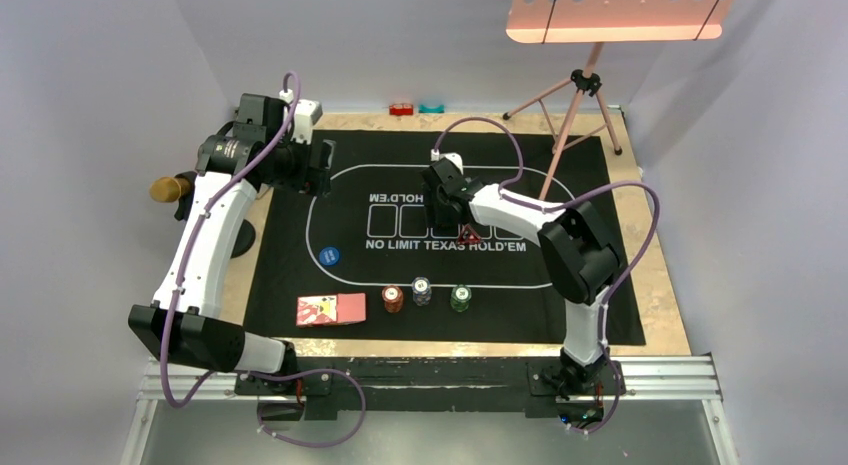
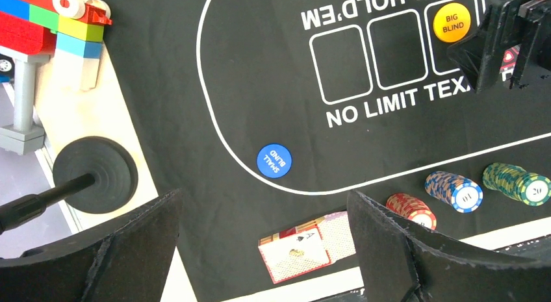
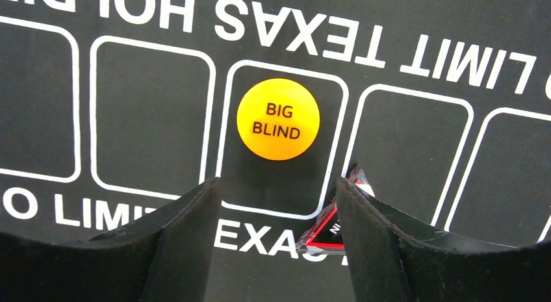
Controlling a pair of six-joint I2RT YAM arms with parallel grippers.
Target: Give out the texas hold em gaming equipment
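Right wrist view, orange disc (image 3: 278,119) in printed box (image 3: 327,113), right gripper (image 3: 276,188) spread, left gripper (image 2: 264,197) spread.

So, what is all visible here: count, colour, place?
poker mat: one, black, centre.
Big Blind disc: one, orange, in mat box.
triangle marker: one, red, beside it.
Small Blind disc: one, blue, mat's left.
chip stacks: three, red, blue, green, near row.
playing cards: pile, pink-red, left of chip stacks.
toy bricks: several, multicoloured, left.
microphone: one, gold-headed, left edge.
tripod: one, pink, far right.
left gripper: one, black, open, left.
right gripper: one, black, open, over Big Blind disc.
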